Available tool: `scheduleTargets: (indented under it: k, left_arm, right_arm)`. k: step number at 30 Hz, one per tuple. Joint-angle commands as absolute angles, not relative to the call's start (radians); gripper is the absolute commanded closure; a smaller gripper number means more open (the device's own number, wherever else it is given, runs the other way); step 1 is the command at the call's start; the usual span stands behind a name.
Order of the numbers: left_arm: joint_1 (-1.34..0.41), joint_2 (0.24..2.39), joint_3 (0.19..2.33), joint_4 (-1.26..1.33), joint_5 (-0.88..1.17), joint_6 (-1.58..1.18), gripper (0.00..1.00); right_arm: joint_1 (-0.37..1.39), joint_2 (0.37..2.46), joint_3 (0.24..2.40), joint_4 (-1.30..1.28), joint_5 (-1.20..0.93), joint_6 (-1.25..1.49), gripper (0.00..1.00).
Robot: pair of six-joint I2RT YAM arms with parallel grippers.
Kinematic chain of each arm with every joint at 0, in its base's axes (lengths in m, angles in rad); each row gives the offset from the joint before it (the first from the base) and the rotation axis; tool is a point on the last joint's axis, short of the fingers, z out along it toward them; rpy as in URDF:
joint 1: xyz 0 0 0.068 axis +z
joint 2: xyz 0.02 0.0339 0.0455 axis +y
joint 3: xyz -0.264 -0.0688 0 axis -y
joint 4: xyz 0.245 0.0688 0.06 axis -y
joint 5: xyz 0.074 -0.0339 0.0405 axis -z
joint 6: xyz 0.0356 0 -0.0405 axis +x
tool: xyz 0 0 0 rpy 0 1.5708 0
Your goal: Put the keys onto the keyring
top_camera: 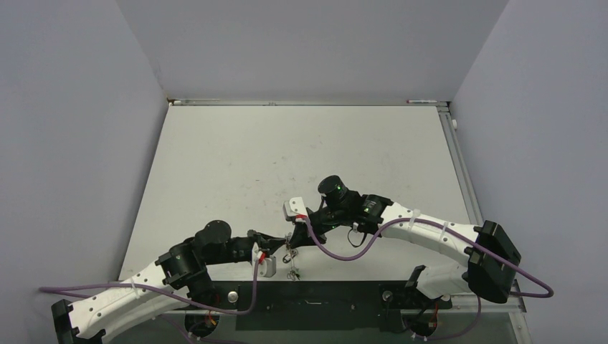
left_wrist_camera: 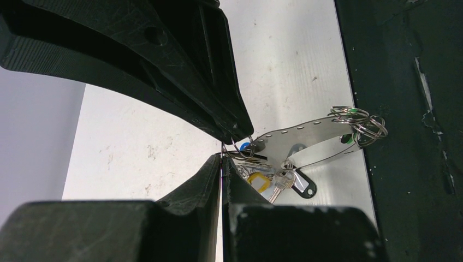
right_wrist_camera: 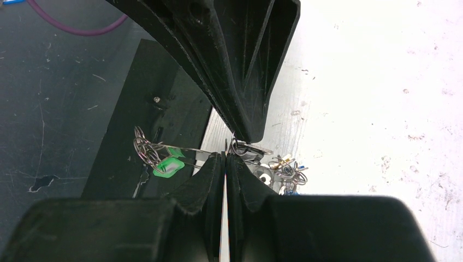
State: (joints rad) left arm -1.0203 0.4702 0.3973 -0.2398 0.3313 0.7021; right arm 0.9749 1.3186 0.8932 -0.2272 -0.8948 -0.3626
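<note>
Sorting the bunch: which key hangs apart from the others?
The green key, alone by the small rings; the yellow key and rest bunch together.

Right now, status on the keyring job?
Left end effector, right end effector shut on thin grey metal wire keyring. Silver plastic-headed keys bunched alongside. No obstruction seen.

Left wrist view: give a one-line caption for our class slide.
Left gripper, jaws almost shut, pinches the thin wire keyring, the keys' yellow and black heads showing, against the white table.

Even overhead light; wrist views overexposed on table, claws dark.
</note>
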Motion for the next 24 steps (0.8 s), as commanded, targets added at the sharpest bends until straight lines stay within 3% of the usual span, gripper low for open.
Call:
scheduleTargets:
  k: [1, 24]
  left_arm:
    - [-1.025, 0.46, 0.39, -0.229, 0.375, 0.731, 1.0]
    - [-1.035, 0.449, 0.383, -0.24, 0.382, 0.755, 1.0]
  right_arm:
    - [0.975, 1.315, 0.944, -0.176, -0.943, -0.376, 0.95]
    - [0.974, 1.288, 0.939, -0.182, -0.914, -0.373, 0.95]
